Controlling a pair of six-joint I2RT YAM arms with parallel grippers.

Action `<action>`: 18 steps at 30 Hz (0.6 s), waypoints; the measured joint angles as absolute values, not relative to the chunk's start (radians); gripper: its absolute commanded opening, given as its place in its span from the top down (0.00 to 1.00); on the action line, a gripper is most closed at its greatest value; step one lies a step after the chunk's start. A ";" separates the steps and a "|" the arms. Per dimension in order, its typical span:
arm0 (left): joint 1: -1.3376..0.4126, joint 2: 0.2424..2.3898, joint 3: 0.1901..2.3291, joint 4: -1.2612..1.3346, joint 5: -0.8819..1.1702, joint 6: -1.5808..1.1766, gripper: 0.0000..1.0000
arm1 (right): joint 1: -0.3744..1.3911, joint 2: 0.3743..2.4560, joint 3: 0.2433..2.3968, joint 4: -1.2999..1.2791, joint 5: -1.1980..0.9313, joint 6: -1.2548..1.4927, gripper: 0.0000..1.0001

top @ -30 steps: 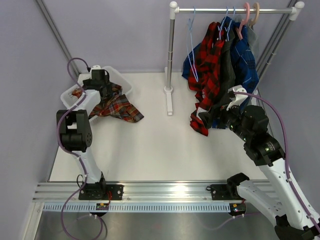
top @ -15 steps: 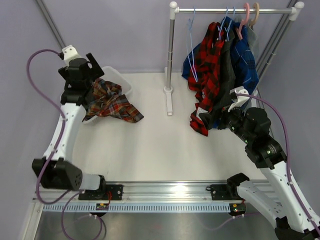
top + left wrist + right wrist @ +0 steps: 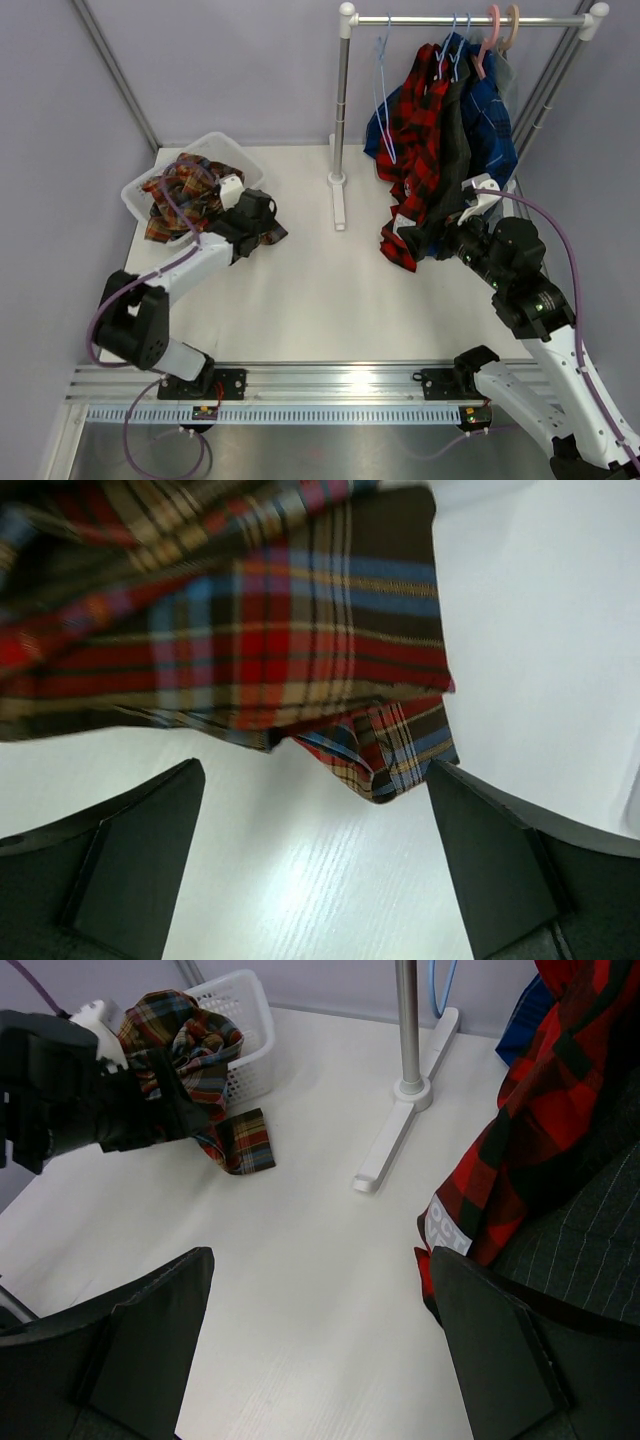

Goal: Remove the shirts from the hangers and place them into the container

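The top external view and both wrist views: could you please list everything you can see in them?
brown-orange-green plaid shirt: one, heaped in the basket, a corner trailing onto the table
basket: one, white, far left of the table
red-and-black check shirt: one, hanging on the rack
dark grey shirt: one, hanging beside it
blue plaid shirt: one, hanging at the rack's right
empty hanger: one, light blue, left of the shirts
pink hanger: one, rail's right end
beige hanger: one, beside the pink
rack: one, white and metal, far right
table: one, white
left claw: black, open, by the trailing corner
right claw: black, open, near the check shirt's hem
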State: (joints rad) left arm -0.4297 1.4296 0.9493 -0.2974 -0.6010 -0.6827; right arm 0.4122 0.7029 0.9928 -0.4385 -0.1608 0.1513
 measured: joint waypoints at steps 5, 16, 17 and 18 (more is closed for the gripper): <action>-0.474 1.545 0.945 -0.234 -0.638 -0.756 0.01 | 0.412 0.691 0.989 -0.439 -0.160 0.152 0.01; -0.453 1.753 0.959 -0.168 -0.697 -0.813 0.23 | 0.412 0.689 0.987 -0.439 -0.161 0.154 0.01; -0.447 1.757 0.960 -0.167 -0.698 -0.812 0.31 | 0.412 0.689 0.987 -0.438 -0.161 0.154 0.01; -0.443 1.758 0.960 -0.166 -0.700 -0.813 0.53 | 0.412 0.689 0.987 -0.439 -0.161 0.154 0.00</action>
State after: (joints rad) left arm -0.4427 1.7576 0.9600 -0.1658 -0.7002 -0.8127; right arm 0.4122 0.6891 0.9867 -0.4385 -0.1608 0.1535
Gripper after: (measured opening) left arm 0.746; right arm 0.993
